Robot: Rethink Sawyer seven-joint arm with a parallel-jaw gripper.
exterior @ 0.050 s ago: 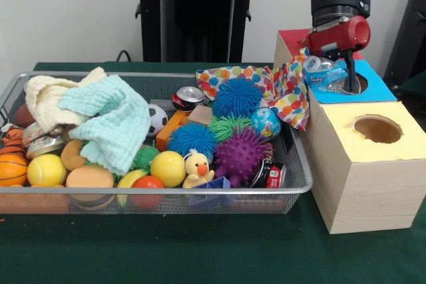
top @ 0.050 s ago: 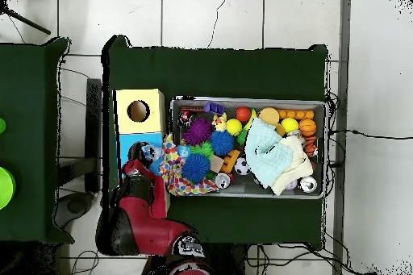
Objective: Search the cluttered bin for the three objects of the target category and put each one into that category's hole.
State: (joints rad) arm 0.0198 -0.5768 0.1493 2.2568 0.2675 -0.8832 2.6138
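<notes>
While a crumpled clear plastic water bottle (exterior @ 0.050 s ago: 324,73) sits loose beside the fingers of the red-and-black gripper (exterior @ 0.050 s ago: 346,79), it rests over the round hole of the blue-topped wooden box (exterior @ 0.050 s ago: 373,88) — beside them, the dotted cloth (exterior @ 0.050 s ago: 287,91) and mesh bin (exterior @ 0.050 s ago: 296,184).

A crumpled clear plastic bottle (exterior @ 0.050 s ago: 323,73) with a blue label lies tilted over the round hole (exterior @ 0.050 s ago: 357,83) in the blue-topped box (exterior @ 0.050 s ago: 373,88), just beside the wire bin (exterior @ 0.050 s ago: 160,199).
</notes>
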